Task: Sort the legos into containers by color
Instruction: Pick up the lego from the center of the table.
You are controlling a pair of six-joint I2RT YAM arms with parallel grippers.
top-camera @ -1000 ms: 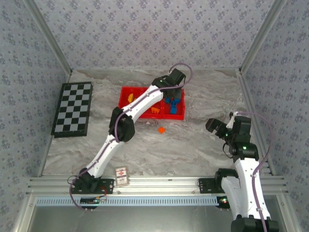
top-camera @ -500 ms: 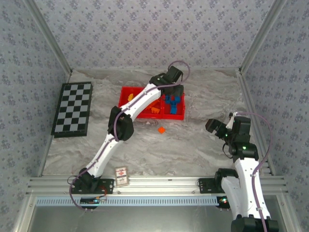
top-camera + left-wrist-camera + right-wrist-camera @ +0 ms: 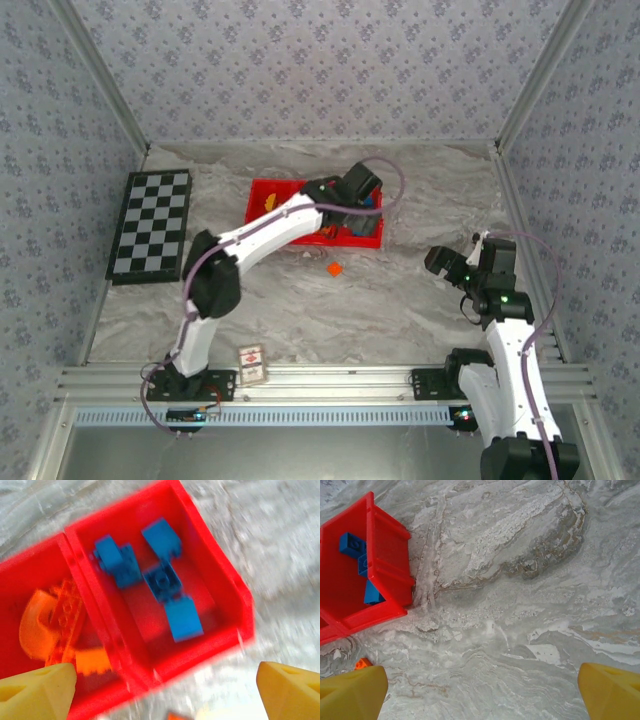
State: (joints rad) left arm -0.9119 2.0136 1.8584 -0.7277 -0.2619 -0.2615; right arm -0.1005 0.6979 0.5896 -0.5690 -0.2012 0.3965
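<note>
The red tray (image 3: 372, 241) lies with its long axis running left to right across the table (image 3: 300, 310), its three compartments side by side. The left arm reaches over it and covers much of the middle. The left gripper (image 3: 165, 682) hangs above the tray's right compartment, near its front rim. Its yellow fingers (image 3: 35, 690) are spread wide with nothing between them.

In the right compartment some blue bricks (image 3: 162, 582) lie in a rough chain from the far right toward the near side, and others lie by the divider at the far left. In the middle compartment a long orange brick (image 3: 67, 612) lies at a slant to the divider. A curved orange brick (image 3: 31, 626) is just to its left; the blur hides whether they touch. Something yellow (image 3: 270, 200) shows in the left compartment.

One loose orange brick (image 3: 335, 268) sits on the table just in front of the tray, below the line between middle and right compartments.

The right gripper (image 3: 441, 262) hovers well to the right of the tray and nearer the front. Its fingers (image 3: 350, 692) are also apart and empty.

A checkerboard (image 3: 150, 225) lies left of the tray, and a white card (image 3: 251, 363) lies well in front of it.
</note>
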